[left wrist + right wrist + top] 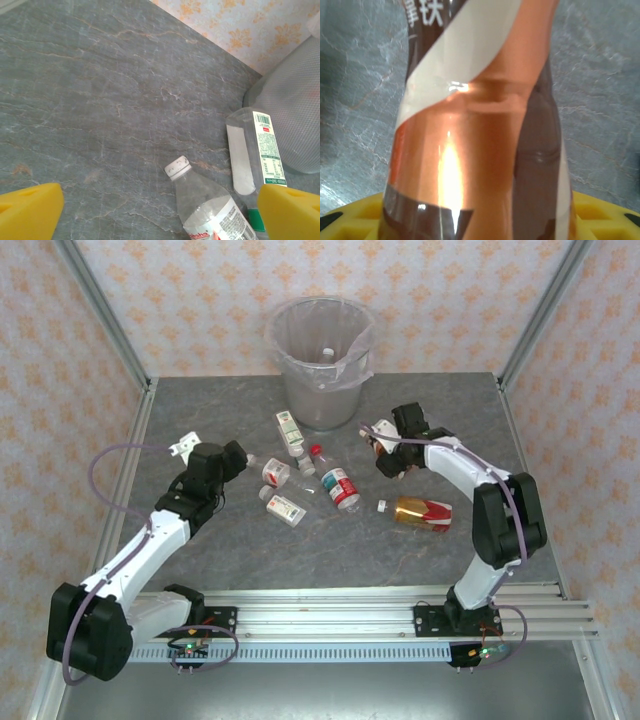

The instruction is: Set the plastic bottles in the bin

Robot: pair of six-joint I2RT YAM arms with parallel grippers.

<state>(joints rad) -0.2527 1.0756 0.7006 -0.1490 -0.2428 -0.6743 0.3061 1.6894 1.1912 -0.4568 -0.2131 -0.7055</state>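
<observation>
while the left pincer (241, 454) hovers spread wide, holding nothing, above the bench (200, 540) beside a clear white-capped bottle (207, 207), the right pincer (383, 452) is clamped on a brown-amber bottle (470, 150). other bottles (338, 487) lie mid-bench. bin (320, 390): far centre, one capped bottle (327, 353) inside.

A: Where does the bin (318, 400) stand?
B: At the far middle of the table (250, 550), with one bottle (327, 353) inside it.
A: And the others?
B: A cluster of bottles (340, 488) lies just before the bin. A lone bottle (420, 512) lies right of the cluster. Behind that, the gripped bottle (470, 150) sits in the right gripper (383, 445), right of the bin's foot
</observation>
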